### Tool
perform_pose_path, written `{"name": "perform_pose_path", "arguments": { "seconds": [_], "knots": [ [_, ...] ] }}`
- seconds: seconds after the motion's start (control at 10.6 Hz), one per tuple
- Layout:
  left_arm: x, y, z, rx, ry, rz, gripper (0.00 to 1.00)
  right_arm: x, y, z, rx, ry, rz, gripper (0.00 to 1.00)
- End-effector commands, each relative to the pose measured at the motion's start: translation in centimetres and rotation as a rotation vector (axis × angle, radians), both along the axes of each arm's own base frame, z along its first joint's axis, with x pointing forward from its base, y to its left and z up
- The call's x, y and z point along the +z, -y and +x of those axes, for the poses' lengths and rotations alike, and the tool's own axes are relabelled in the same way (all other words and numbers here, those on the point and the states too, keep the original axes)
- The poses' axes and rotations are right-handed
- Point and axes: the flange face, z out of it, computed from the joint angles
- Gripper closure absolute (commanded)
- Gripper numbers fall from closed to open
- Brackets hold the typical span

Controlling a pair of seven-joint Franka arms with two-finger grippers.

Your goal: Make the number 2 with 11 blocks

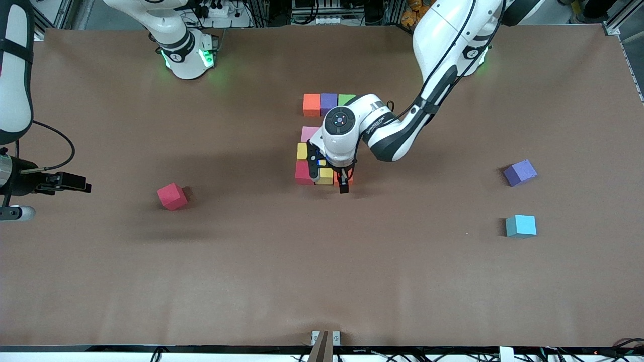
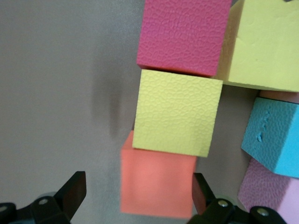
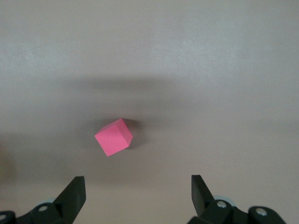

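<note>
The number 2 is partly visible at mid-table under my left arm. Its row nearest the robots is an orange block [image 1: 312,104], a purple block [image 1: 328,103] and a green block [image 1: 346,98]. Toward the front camera come a pink block [image 1: 308,133], a yellow block [image 1: 302,151] and a red block [image 1: 303,172]. My left gripper [image 1: 329,178] hangs open over the farthest row. Another orange block [image 2: 156,179] lies between its fingers, beside a yellow block [image 2: 177,112]; one finger is at the block's side, the other stands apart. My right gripper [image 3: 138,186] is open, high above a loose red block [image 1: 172,196].
A loose purple block [image 1: 520,173] and a light blue block [image 1: 520,225] lie toward the left arm's end of the table. Another light blue block [image 2: 275,140] sits inside the figure, hidden under the left hand in the front view. The brown tabletop [image 1: 322,281] is bare nearer the front camera.
</note>
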Motion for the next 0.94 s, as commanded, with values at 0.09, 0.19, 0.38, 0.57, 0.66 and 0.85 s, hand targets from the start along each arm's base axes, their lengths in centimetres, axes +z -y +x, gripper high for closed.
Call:
{"name": "perform_pose_path", "arguments": {
  "seconds": [0.09, 0.19, 0.38, 0.57, 0.66, 0.85],
  "knots": [
    [4.2, -0.2, -0.6, 0.005, 0.017, 0.038, 0.00, 0.5, 0.1, -0.3, -0.019, 0.001, 0.015, 0.00],
    [6.1, -0.4, -0.7, 0.031, -0.004, 0.034, 0.00, 0.6, 0.0, -0.3, -0.017, 0.004, 0.015, 0.00],
    [9.0, -5.2, 2.6, 0.158, -0.058, 0.043, 0.00, 0.6, 0.0, -0.3, -0.018, 0.003, 0.015, 0.00],
    [12.9, -10.4, 6.0, 0.259, -0.042, 0.049, 0.00, 0.6, 0.0, -0.3, -0.018, 0.003, 0.015, 0.00],
    [15.1, -13.2, 8.1, 0.309, -0.023, 0.052, 0.00, 0.6, 0.0, -0.3, -0.018, 0.003, 0.015, 0.00],
    [19.6, -15.9, 10.0, 0.373, -0.049, 0.097, 0.00, 0.6, 0.0, -0.3, -0.018, 0.003, 0.015, 0.00]
  ]
}}
